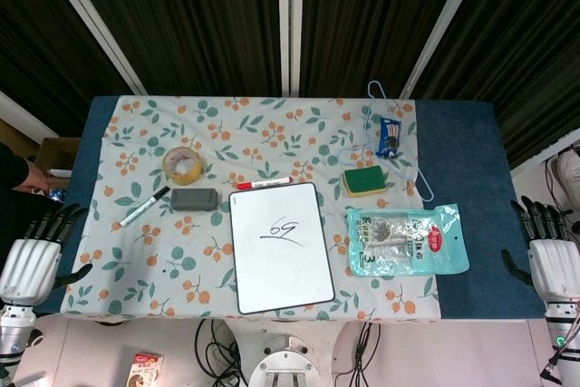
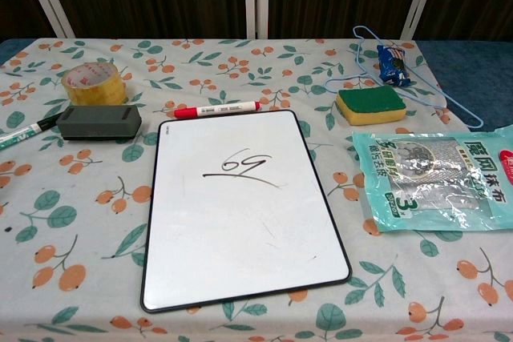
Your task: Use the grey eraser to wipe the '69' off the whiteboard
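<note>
Beside the whiteboard (image 1: 280, 247), off its upper-left corner, lies the grey eraser (image 1: 194, 198), untouched; the '69' (image 1: 280, 227) remains. Left hand (image 1: 34, 258) and right hand (image 1: 551, 256) wait at the table's (image 1: 462, 142) edges, fingers spread, holding nothing, likely before reaching.

Left hand (image 1: 32, 260) and right hand (image 1: 553, 256) hang at either side (fingers spread, holding nothing).

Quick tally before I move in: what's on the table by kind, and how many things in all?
Markers: 2, one red-capped, one black
Whiteboard: 1
Grey eraser: 1
Tape roll: 1
Sponge: 1
Hanger: 1
Packets: 2, one teal, one small blue
Total: 9
</note>
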### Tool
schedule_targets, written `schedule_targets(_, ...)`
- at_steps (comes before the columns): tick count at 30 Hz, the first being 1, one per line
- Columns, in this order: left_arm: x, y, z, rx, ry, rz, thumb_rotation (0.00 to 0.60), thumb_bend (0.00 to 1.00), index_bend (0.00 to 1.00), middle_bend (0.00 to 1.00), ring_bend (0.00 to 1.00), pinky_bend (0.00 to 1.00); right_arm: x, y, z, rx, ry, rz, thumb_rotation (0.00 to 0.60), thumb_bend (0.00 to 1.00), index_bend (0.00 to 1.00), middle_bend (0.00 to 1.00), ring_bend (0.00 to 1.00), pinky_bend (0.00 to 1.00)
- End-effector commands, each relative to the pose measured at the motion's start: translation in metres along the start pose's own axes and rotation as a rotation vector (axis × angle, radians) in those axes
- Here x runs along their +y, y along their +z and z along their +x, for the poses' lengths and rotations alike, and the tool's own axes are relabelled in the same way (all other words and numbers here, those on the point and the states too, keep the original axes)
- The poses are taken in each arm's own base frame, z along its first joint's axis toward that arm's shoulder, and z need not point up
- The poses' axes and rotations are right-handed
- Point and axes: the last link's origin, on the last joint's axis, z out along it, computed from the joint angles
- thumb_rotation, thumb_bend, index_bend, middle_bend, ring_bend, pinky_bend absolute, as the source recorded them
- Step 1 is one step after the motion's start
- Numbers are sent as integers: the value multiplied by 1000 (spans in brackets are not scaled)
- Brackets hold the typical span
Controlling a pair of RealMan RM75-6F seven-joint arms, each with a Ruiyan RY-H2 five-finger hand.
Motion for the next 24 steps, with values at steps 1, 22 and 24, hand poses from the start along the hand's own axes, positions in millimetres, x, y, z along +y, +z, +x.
schedule_targets(1,0,0,0,1,1,-1,600,0,135,119,83,184,0,0,0,0,0,1,600,262,0,0,0,0)
schedule_targets(22,49,52,3,-40,-59,-196,600,0,137,119,94,186,-6,7,3,7,-6,6,600,262,0,0,0,0)
schedule_targets(24,67,69,-4,-71,-74,-234,600,0,137,119,95,190,-5,6,2,5,-5,1,600,262,0,0,0,0)
